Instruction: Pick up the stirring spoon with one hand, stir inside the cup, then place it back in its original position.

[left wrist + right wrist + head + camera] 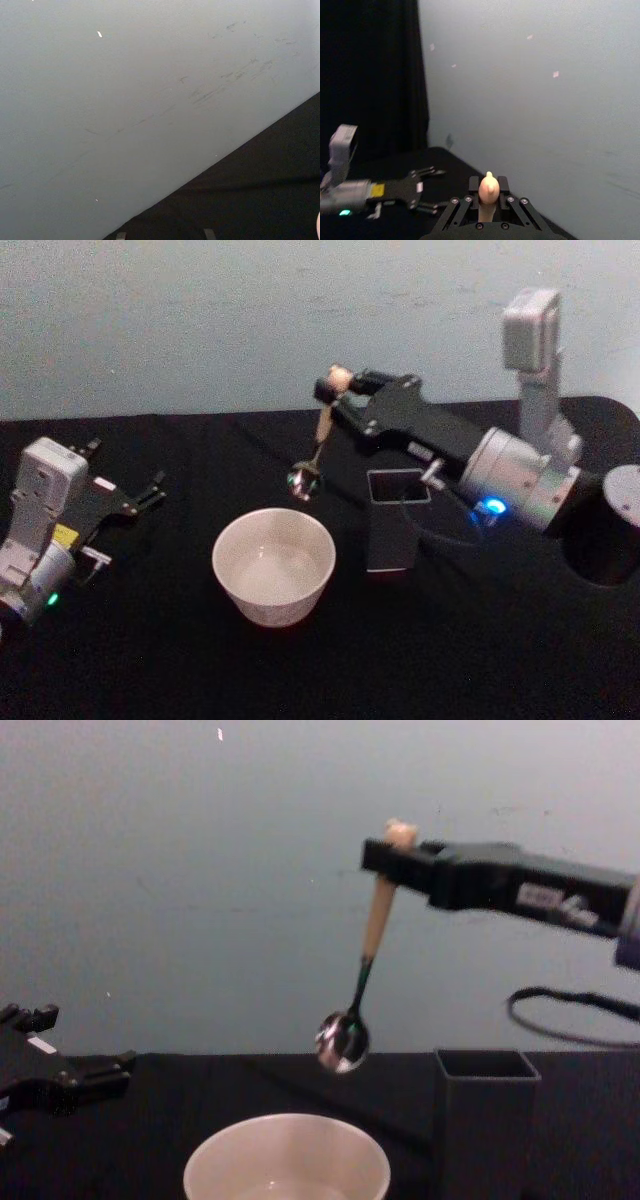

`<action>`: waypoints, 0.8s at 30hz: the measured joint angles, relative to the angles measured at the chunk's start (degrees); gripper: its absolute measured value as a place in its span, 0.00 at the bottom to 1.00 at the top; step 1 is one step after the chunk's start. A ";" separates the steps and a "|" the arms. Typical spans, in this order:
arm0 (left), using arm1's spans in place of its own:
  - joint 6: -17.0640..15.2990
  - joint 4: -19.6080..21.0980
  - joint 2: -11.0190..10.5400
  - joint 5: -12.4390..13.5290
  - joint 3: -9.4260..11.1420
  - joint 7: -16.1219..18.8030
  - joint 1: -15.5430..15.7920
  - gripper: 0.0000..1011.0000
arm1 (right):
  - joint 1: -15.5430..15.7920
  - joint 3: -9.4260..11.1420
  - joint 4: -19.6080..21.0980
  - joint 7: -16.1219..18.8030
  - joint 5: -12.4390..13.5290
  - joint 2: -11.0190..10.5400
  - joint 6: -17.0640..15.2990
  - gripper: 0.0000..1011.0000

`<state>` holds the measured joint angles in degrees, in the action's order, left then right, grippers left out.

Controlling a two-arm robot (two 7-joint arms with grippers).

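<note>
Above the cup's [270, 608] far rim, stirring spoon [366, 968] in right gripper's [335, 386] jaws, handle-top half-hidden; left gripper's [128, 466] jaws spread.

A scuffed grey wall [125, 100] (faint dark streaks) meets the black tabletop [260, 200].

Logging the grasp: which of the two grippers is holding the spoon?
The right gripper, shut on the stirring spoon by its beige handle; the left gripper is open and empty.
</note>
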<state>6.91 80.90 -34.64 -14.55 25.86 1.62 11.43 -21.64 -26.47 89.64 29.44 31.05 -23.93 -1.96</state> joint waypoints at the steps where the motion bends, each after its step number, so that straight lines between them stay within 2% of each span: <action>1: 0.00 0.00 0.00 0.00 0.00 0.00 0.00 0.99 | -0.19 -0.56 -0.36 0.32 -0.32 0.12 0.24 0.21; 6: 0.00 0.00 0.00 0.00 0.00 0.00 0.00 0.99 | -1.01 -3.72 -2.81 2.81 -2.72 0.74 2.64 0.21; 13: 0.00 0.00 0.00 0.00 0.00 0.00 0.00 0.99 | -1.99 -6.41 -6.88 5.54 -5.72 1.81 7.05 0.21; 19: 0.00 0.00 0.00 0.00 0.00 0.00 0.00 0.99 | -2.97 -7.92 -11.06 7.20 -7.87 3.41 10.64 0.21; 24: 0.00 0.00 0.00 0.00 0.00 0.00 0.00 0.99 | -3.44 -8.52 -13.86 7.46 -9.28 4.60 11.94 0.21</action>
<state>6.91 80.90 -34.65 -14.55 25.86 1.62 11.43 -25.08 -34.99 75.79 36.90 21.76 -19.33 9.98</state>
